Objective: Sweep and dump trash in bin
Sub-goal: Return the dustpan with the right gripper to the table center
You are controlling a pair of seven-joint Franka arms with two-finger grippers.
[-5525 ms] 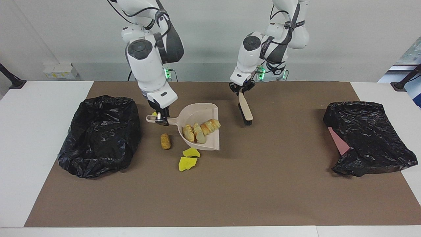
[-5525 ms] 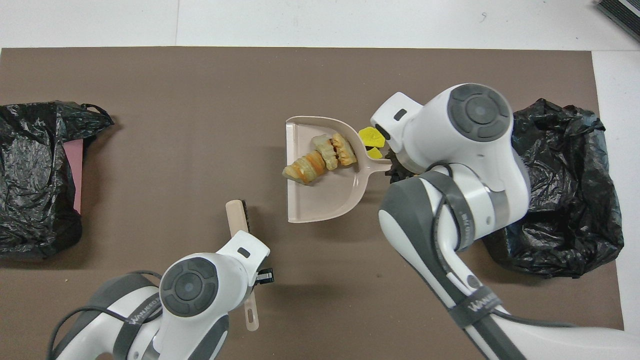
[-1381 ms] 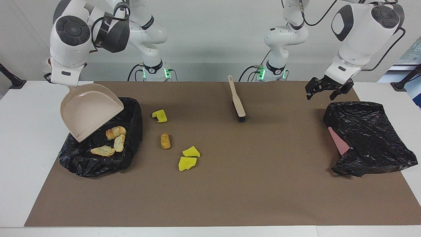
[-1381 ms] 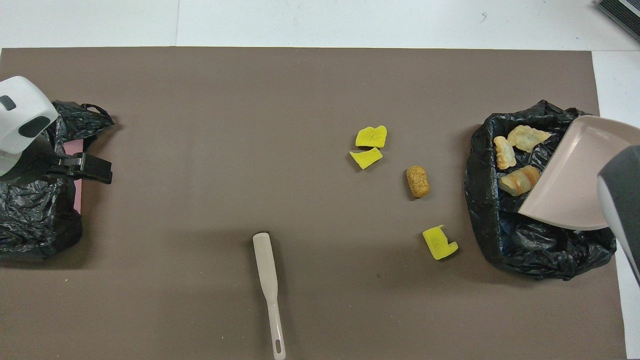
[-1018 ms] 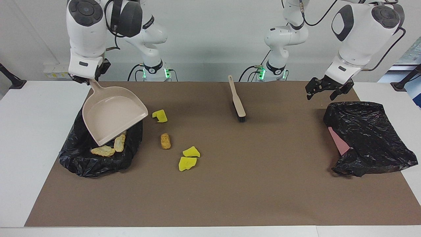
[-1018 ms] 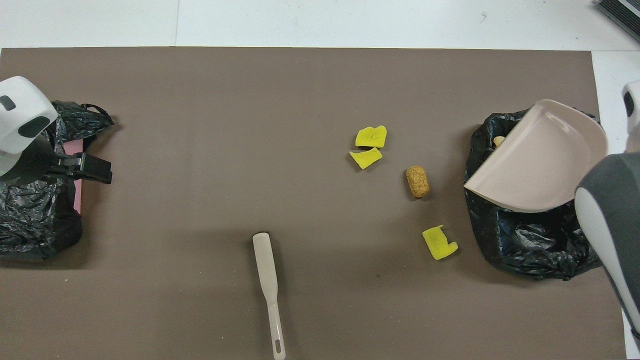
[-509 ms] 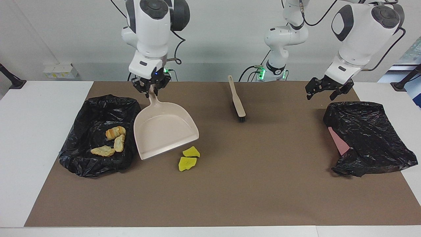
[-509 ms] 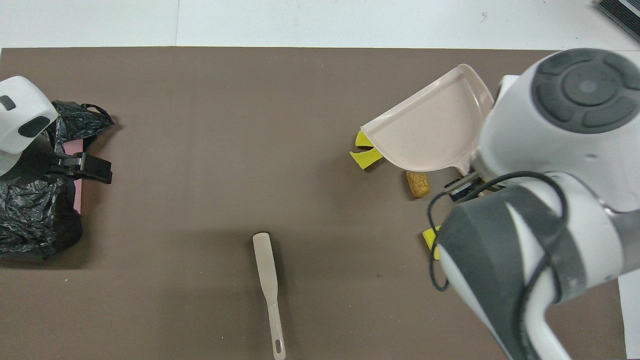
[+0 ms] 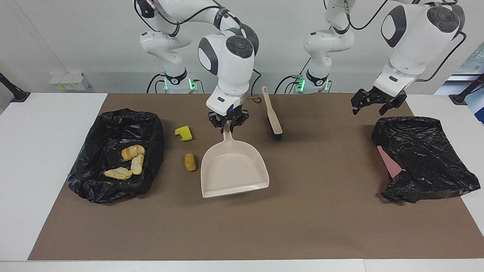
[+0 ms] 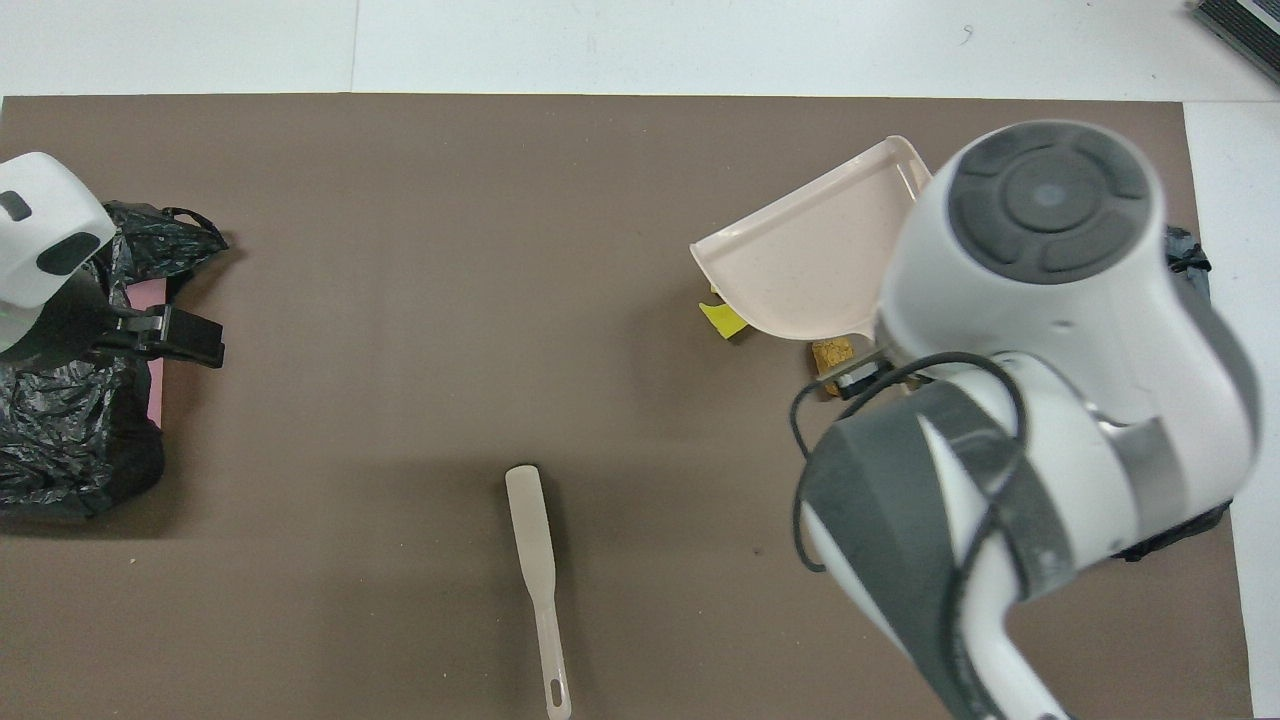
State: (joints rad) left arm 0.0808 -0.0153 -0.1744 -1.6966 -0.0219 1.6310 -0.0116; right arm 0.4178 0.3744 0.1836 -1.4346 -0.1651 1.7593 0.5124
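In the facing view, the handle of a beige plastic dustpan (image 9: 234, 170) is seen pinched in the right gripper (image 9: 228, 122), the empty pan hanging tilted over the brown mat (image 9: 302, 226) with its open edge lowest. Three tan-orange bread-like lumps (image 9: 128, 160) are seen lying inside the crumpled black bag-lined bin (image 9: 113, 128) at the right arm's end of the table. A brown nugget (image 9: 190, 162) is found on the mat between that bin and the dustpan, and a bright yellow sponge chunk (image 9: 183, 133) lies nearer to the robots than the nugget. A beige black-bristled brush (image 9: 273, 117) lies beside the right gripper, toward the left arm's end. The left gripper (image 9: 372, 104) is held with its fingers spread over the mat, beside a second black bag (image 9: 423, 158).

In the overhead view, the dustpan (image 10: 810, 270) is seen covering most of a yellow sponge piece (image 10: 722, 318); only part of the nugget (image 10: 830, 352) shows. The brush (image 10: 535, 560) and the left gripper (image 10: 185, 338) are seen well apart.
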